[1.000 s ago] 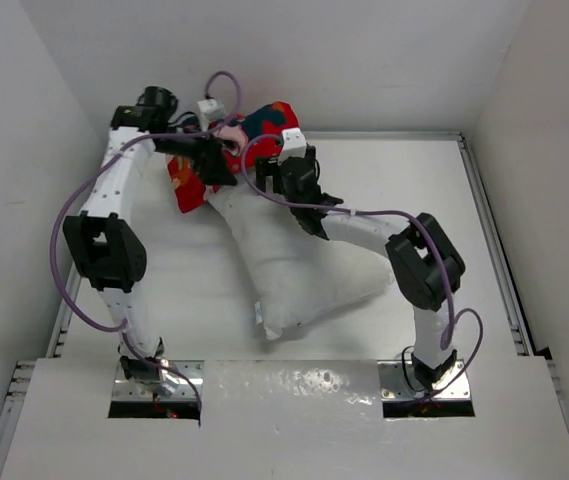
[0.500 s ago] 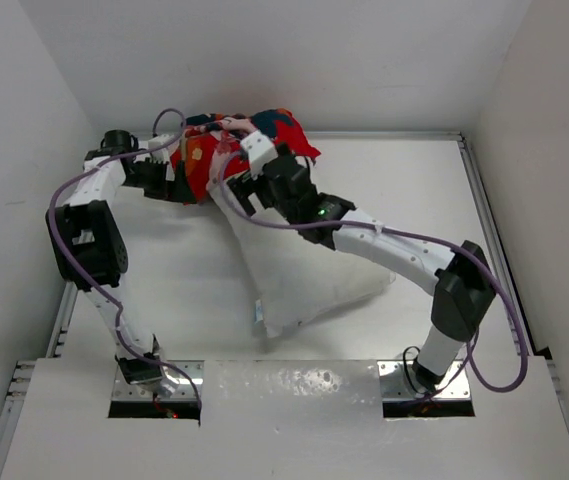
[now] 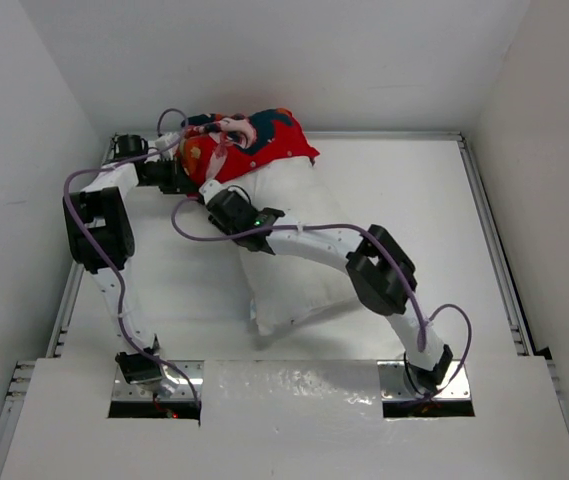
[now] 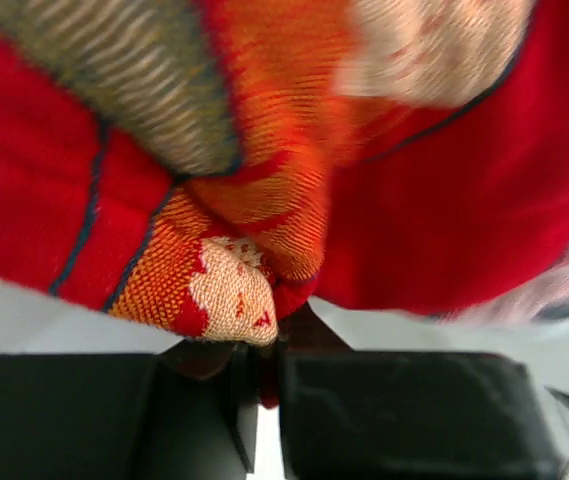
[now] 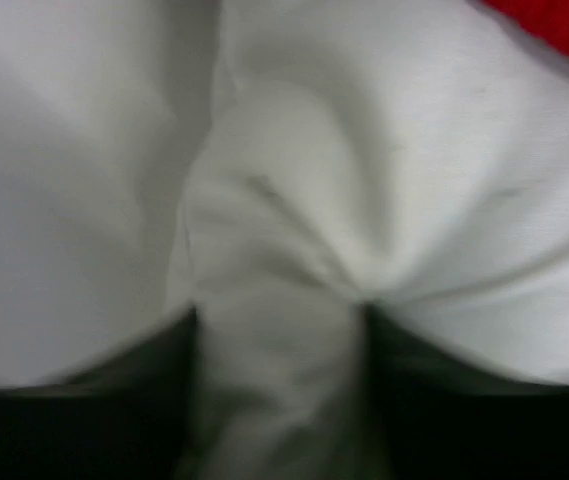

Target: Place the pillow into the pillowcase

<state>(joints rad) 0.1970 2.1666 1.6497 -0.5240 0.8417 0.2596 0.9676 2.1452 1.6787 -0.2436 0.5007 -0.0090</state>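
The red pillowcase (image 3: 264,138) with cartoon faces lies bunched at the table's far left, over the top end of the white pillow (image 3: 304,285). The pillow stretches from there toward the near middle. My left gripper (image 3: 184,177) is at the pillowcase's left edge. In the left wrist view it (image 4: 269,385) is shut on a fold of the red and orange pillowcase (image 4: 264,200). My right gripper (image 3: 214,202) presses on the pillow's upper left edge, just below the pillowcase. In the right wrist view it (image 5: 279,385) pinches a thick ridge of white pillow (image 5: 294,180) fabric.
White walls close in the table (image 3: 414,200) at the back and on both sides. Metal rails run along its left edge (image 3: 64,310) and right edge (image 3: 492,250). Purple cables loop off both arms. The right arm's elbow (image 3: 379,270) hangs over the pillow.
Both grippers have closed, the left on the pillowcase and the right on the pillow. The right gripper moved left and nearer; its elbow folded in. The pillowcase stayed in about the same place.
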